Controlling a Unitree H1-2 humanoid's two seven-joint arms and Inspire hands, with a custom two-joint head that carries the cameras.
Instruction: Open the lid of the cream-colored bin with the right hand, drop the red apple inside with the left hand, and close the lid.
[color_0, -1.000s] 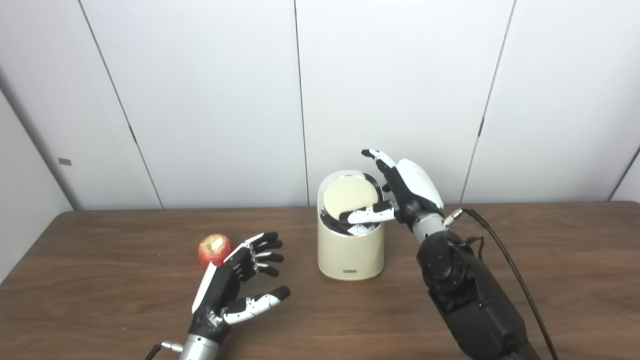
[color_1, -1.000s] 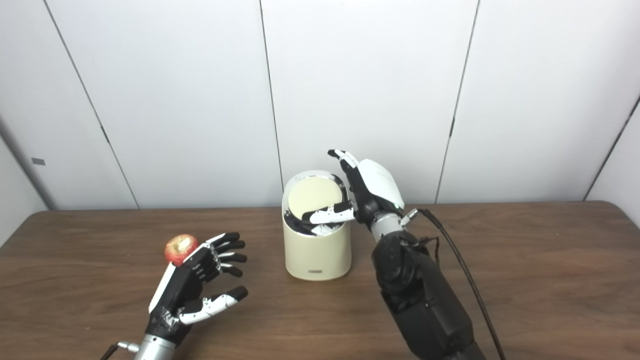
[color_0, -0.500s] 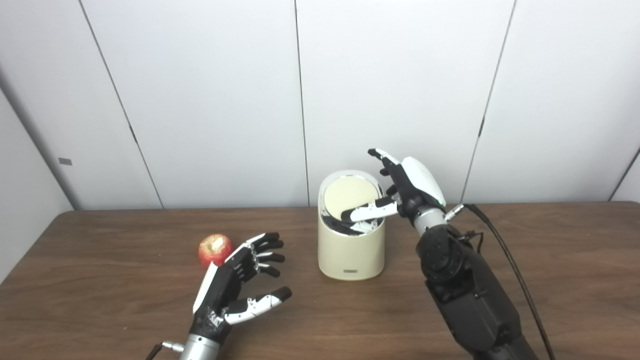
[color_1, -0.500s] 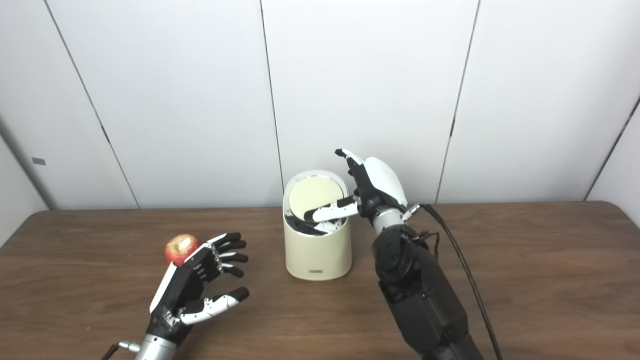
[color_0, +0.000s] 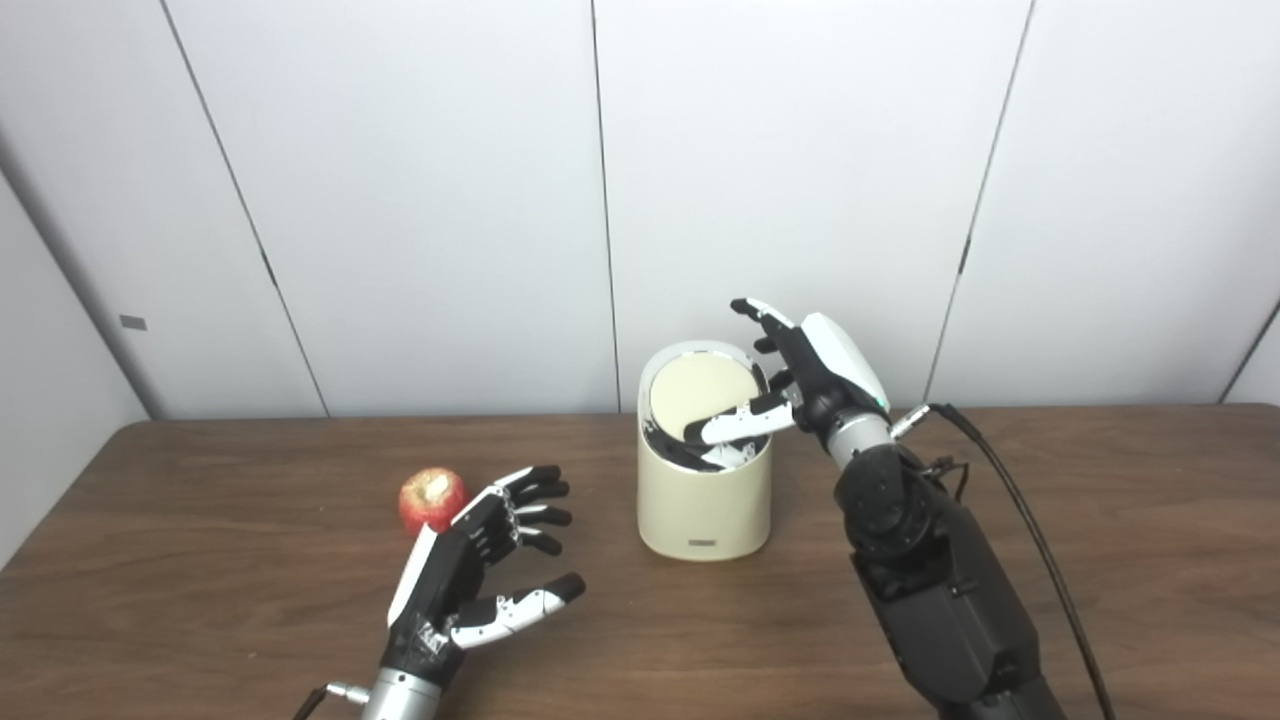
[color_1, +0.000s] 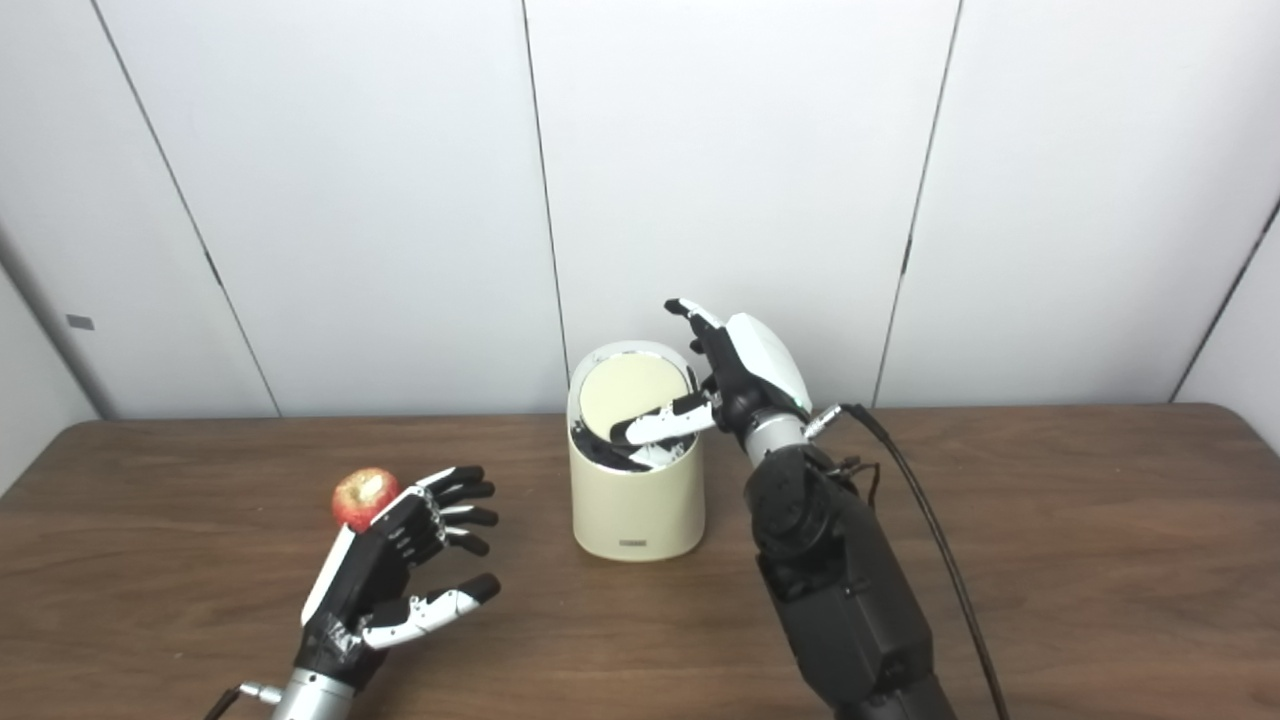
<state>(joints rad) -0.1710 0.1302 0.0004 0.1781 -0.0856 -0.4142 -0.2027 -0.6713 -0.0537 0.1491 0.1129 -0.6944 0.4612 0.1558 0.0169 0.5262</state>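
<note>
The cream-colored bin (color_0: 703, 505) stands mid-table with its round lid (color_0: 703, 391) shut, a dark band showing at the front of the rim. My right hand (color_0: 812, 375) is at the bin's right rim, fingers apart, its thumb reaching across the lid's front edge. The red apple (color_0: 431, 499) lies on the table left of the bin. My left hand (color_0: 470, 570) hovers open just right of and in front of the apple, fingers spread, not touching it.
The brown wooden table (color_0: 1100, 560) runs back to a white panelled wall. A black cable (color_0: 1010, 500) trails along my right forearm over the table's right half.
My right hand has drawn slightly back and to the right at the bin's rim, with its thumb still over the lid. The left hand and the apple have stayed put.
</note>
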